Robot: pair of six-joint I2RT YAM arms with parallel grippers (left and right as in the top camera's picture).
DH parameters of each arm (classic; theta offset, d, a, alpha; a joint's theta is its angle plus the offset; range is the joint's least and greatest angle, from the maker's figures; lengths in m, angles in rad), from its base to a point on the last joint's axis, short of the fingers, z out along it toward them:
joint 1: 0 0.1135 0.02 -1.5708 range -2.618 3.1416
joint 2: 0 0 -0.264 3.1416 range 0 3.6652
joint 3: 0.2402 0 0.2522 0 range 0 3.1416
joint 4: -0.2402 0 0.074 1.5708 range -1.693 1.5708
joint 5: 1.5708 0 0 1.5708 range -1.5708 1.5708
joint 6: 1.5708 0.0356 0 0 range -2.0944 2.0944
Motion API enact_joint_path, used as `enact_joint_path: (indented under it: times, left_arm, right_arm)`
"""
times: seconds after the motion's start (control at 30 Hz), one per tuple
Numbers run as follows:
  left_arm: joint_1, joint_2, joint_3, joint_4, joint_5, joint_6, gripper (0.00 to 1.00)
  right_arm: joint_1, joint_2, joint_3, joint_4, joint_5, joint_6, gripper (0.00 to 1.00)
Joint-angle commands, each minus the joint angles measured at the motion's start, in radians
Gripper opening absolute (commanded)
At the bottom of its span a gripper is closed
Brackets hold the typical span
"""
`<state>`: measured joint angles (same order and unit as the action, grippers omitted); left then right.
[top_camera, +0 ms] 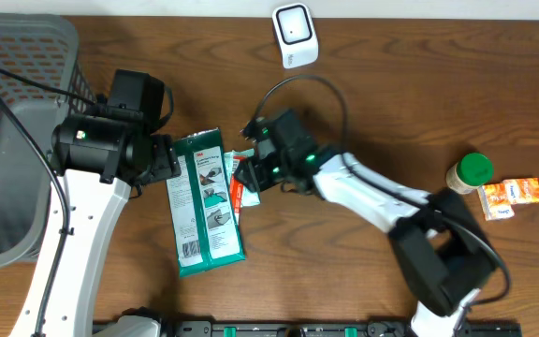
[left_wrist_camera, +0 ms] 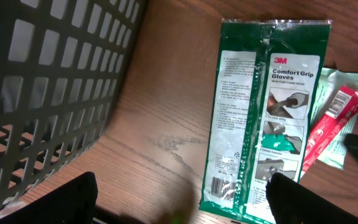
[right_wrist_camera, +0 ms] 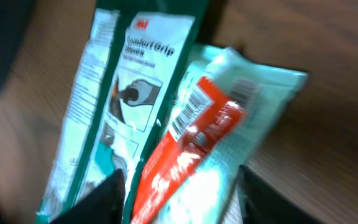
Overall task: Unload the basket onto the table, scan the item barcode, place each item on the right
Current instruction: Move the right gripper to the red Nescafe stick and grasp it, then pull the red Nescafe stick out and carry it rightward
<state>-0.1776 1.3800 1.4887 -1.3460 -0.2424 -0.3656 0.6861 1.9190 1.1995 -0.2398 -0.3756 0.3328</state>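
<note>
The red and pale-green plastic packet [right_wrist_camera: 185, 149] lies on the brown wooden worktop [top_camera: 391, 103], against the flat green glove packet [top_camera: 204, 201]. The right fingers [right_wrist_camera: 107, 196] straddle it, half-spread; I cannot tell whether they grip it. The left fingers [left_wrist_camera: 67, 199] gape wide, empty.

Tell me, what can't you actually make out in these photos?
- Red packet: its barcode shows in the right wrist view, but blur makes it unreadable.
- Pale green pouch: in the left wrist view, largely covered by the red packet and the 3M gloves pack.
- Right pincer: its fingers flank the red packet; whether they grip it is unclear.
- Orange box: overhead, print too small.
</note>
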Motion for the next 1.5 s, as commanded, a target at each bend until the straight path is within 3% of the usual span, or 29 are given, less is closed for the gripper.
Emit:
enact_joint_path:
  times: [0.0, 0.1, 0.3, 0.43, 0.53, 0.63, 0.73, 0.87, 1.2, 1.27, 1.33, 1.47]
  left_arm:
    - [0.002, -0.001, 0.003, -0.003, -0.013, 0.003, 0.88]
    - [0.002, -0.001, 0.004, -0.003, -0.013, 0.003, 0.88]
    - [0.002, -0.001, 0.004, -0.003, -0.013, 0.003, 0.88]
    - [0.002, -0.001, 0.003, -0.003, -0.013, 0.003, 0.88]
    - [0.002, -0.001, 0.003, -0.003, -0.013, 0.003, 0.88]
    - [0.002, -0.001, 0.003, -0.003, -0.013, 0.003, 0.88]
    - [0.002, -0.001, 0.004, -0.003, -0.013, 0.003, 0.88]
    - [0.002, -0.001, 0.004, -0.003, -0.013, 0.003, 0.88]
    - [0.002, -0.001, 0.004, -0.003, -0.013, 0.002, 0.88]
    - [0.002, -0.001, 0.004, -0.003, -0.013, 0.002, 0.88]
    - [0.002, -0.001, 0.004, -0.003, -0.013, 0.003, 0.88]
    - [0.002, -0.001, 0.004, -0.003, -0.013, 0.003, 0.88]
  right_arm:
    - [0.036, 0.053, -0.007, 0.033, 0.039, 0.012, 0.43]
    - [0.042, 0.064, -0.007, 0.037, 0.039, 0.039, 0.32]
    - [0.042, 0.064, -0.007, 0.034, 0.038, 0.049, 0.28]
    - [0.042, 0.064, -0.007, 0.039, 0.038, 0.048, 0.16]
    - [0.037, 0.061, -0.006, 0.061, 0.037, 0.048, 0.16]
    - [0.026, 0.057, -0.006, 0.084, -0.002, 0.049, 0.29]
    - [0.021, 0.057, -0.007, 0.060, -0.026, 0.112, 0.31]
    - [0.035, 0.057, -0.007, -0.005, -0.026, 0.211, 0.26]
    - [0.121, 0.058, -0.010, 0.002, 0.151, 0.213, 0.26]
    - [0.123, 0.058, -0.010, 0.000, 0.159, 0.212, 0.21]
    - [0.122, 0.058, -0.010, 0.000, 0.162, 0.209, 0.02]
    - [0.105, 0.037, -0.009, -0.001, 0.158, 0.126, 0.01]
